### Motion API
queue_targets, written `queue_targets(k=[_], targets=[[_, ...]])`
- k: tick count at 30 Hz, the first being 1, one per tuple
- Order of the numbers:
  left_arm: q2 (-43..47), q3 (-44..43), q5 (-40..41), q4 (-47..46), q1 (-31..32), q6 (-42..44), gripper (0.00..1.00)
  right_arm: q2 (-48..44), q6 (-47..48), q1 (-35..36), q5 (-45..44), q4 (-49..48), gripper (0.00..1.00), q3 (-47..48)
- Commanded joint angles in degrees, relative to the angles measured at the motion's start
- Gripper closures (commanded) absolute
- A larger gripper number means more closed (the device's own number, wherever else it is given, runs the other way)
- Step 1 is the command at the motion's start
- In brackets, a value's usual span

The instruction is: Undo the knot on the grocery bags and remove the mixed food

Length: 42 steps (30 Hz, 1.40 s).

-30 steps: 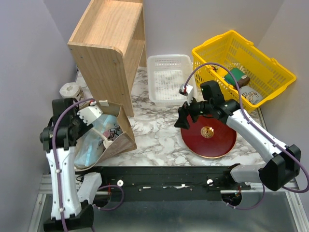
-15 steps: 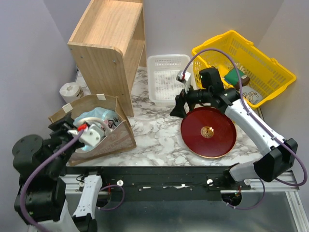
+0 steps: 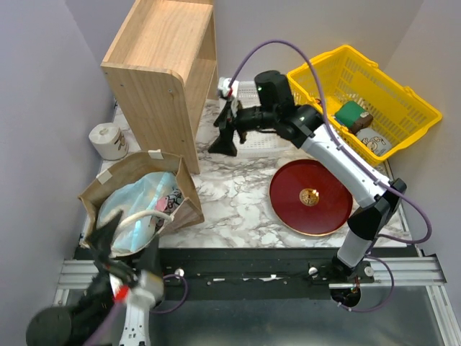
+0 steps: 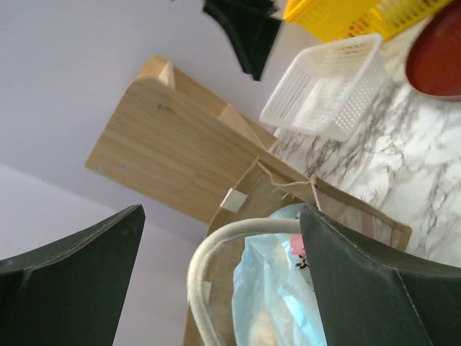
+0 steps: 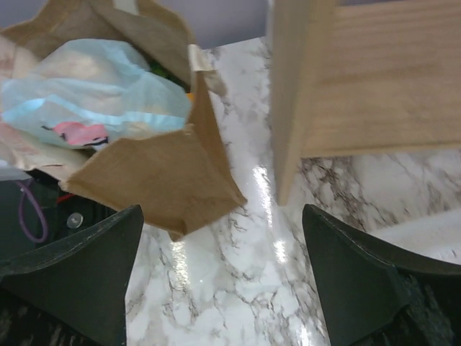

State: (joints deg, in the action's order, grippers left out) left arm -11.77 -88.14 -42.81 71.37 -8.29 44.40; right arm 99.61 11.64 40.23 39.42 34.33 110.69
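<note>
Left gripper (image 4: 222, 213) had its 2 fingers spread as wide as they go, nothing clamped. It sat high at the near-left corner of the table, aimed up over the mouth of the brown paper bag (image 4: 346, 213). In the left wrist view 1 cream rope handle (image 4: 205, 252) arched right across the gap between the fingers. Couldn't tell if it was touching either one.

Just behind that loop was the light blue plastic bag (image 4: 277, 288), tucked inside the paper one. I honestly couldn't pick out the knot in any view, and the food was pretty much hidden inside.

Right gripper (image 3: 225, 137) was also wide open and holding nothing. It hung above the marble table (image 3: 230, 194), between the wooden shelf (image 3: 162, 72) and the white basket (image 3: 252, 115), well apart from both bags. Its own camera looked back at the paper bag's folded corner.

The red plate (image 3: 311, 196) had nothing on it, so my read is we were at the very start: lining up on the knot, no untying done.

Next move, I'd guess, meant the left fingers getting past that rope loop and down onto the blue bag's twisted handles. The right arm would need to come over to steady the bag or pull the other loop. That thin plastic could easily slip or tear.
</note>
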Motion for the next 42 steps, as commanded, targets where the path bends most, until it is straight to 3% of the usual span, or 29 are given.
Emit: queue_targets(k=[1,3,5,7,9,11,14,16,19,22,26,34,40,42], targets=[[-17.3,-0.1,29.5,-17.3,-0.2,-28.2,0.02,-0.6,7.0,7.7,-2.4,0.6,0.00,0.0],[-27.7,-6.0,34.3,-15.3,0.9,-31.3,0.02,-1.3,8.4,10.8,-4.5,0.8,0.00,-2.3],[-30.9,-12.4,29.3,-13.6,1.5,-32.0,0.02,-2.1,8.2,11.7,-4.9,0.6,0.00,-4.4],[-29.7,-10.5,21.0,-17.2,1.5,-33.4,0.02,-2.3,7.3,12.0,-4.2,-0.4,0.00,-4.9],[-27.8,-7.4,20.4,-19.6,1.5,-37.6,0.02,-1.0,7.3,12.9,-4.8,-0.3,0.00,-3.2],[-28.4,-4.9,20.6,-15.5,1.5,-37.5,0.03,-0.1,7.5,13.9,-6.1,-0.2,0.00,-2.2],[-28.8,-2.0,15.4,-5.8,1.5,-27.8,0.03,-0.5,7.6,14.2,-7.5,-0.3,0.00,-1.8],[-27.4,2.1,12.3,1.7,1.5,-16.2,0.02,-2.2,8.5,14.2,-9.9,-0.2,0.00,-4.2],[-25.8,9.0,12.9,10.5,1.5,-5.4,0.02,-5.2,10.5,14.2,-13.8,-0.1,0.00,-7.7],[-24.4,17.7,21.6,7.4,1.4,-5.7,0.02,-8.5,11.7,14.2,-16.5,-0.1,0.00,-12.1],[-23.0,24.6,23.9,2.4,1.5,-3.4,0.02,-11.6,11.8,13.9,-18.1,0.3,0.00,-16.1],[-31.4,37.9,30.3,-1.8,1.5,3.0,0.02,-13.2,12.7,12.4,-19.0,2.2,0.00,-17.3],[-36.0,47.6,36.7,-10.4,1.5,8.0,0.02,-12.9,13.3,12.3,-19.3,2.7,0.00,-16.7],[-37.1,48.2,36.9,-11.2,1.5,9.4,0.19,-12.8,13.7,12.3,-19.6,2.9,0.00,-16.3]])
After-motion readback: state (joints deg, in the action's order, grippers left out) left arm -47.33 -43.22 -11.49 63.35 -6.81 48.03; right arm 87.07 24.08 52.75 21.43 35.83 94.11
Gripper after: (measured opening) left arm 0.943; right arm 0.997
